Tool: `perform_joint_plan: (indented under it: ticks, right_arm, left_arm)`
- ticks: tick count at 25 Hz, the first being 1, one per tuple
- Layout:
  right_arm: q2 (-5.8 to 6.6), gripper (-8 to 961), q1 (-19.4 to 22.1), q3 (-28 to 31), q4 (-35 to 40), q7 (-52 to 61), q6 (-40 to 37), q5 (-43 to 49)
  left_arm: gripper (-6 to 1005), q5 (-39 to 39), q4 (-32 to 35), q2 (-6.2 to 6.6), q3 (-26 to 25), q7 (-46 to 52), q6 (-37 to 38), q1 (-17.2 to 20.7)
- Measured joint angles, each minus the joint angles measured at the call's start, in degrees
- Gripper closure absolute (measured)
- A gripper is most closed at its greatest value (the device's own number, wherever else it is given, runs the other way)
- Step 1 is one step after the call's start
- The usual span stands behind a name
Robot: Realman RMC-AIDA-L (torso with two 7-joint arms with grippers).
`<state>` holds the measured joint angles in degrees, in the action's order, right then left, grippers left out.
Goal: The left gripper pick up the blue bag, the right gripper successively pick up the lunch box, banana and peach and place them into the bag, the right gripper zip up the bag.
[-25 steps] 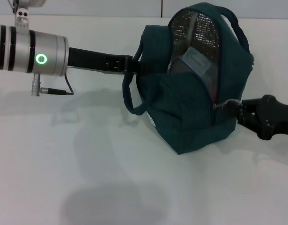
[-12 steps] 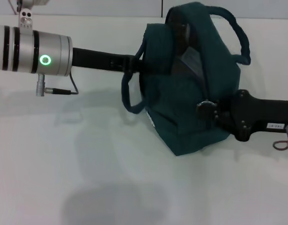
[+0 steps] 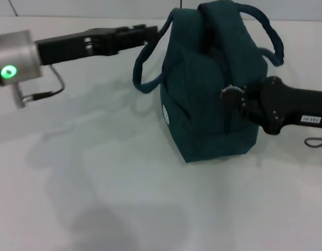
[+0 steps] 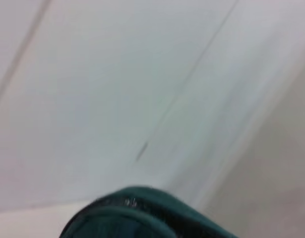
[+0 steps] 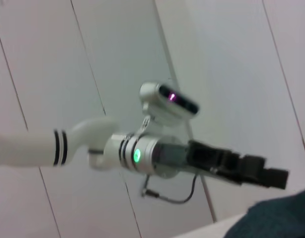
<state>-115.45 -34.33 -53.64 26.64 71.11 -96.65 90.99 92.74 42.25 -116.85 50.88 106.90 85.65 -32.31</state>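
Left gripper (image 3: 150, 32) reached level from my left, tips at the blue bag's (image 3: 208, 99) near handle (image 3: 145, 63); whether it gripped, I couldn't tell. Right gripper (image 3: 235, 98) pressed against the bag's side on the table (image 3: 98, 183), grip unclear. Its white label (image 3: 310, 120) was unreadable.

blue bag (image 3: 208, 94) between left gripper (image 3: 145, 32), right gripper (image 3: 235, 98)

White table (image 3: 98, 198): plain surface; blue bag (image 3: 208, 104) stands upright on it, toward far right side.
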Motion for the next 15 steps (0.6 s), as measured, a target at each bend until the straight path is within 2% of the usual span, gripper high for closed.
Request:
perform_joint_plan:
  ticks: [4, 7, 13, 15]
  right_arm:
    - [0.02, 936, -0.7, 0.0, 0.2, 0.0, -0.4, -2.7]
    - [0.06, 936, -1.2, 0.0, 0.2, -0.2, 0.2, -4.8]
    - [-0.13, 935, -3.6, -0.1, -0.6, -0.2, 4.2, -6.3]
    - [-0.32, 934, -4.6, -0.4, -0.7, -0.2, 5.3, -6.3]
  left_arm:
    - [559, -3.6, -0.7, -0.15, -1.8, -5.9, 4.5, 5.2]
    - [408, -6.1, -5.3, -0.86, -2.0, -12.6, 9.9, 8.0]
    - [174, -7.0, -17.9, -2.81, -1.7, -29.6, 12.1, 9.2]
    - [176, -7.0, -21.5, -2.87, -1.6, -32.9, 11.3, 8.3]
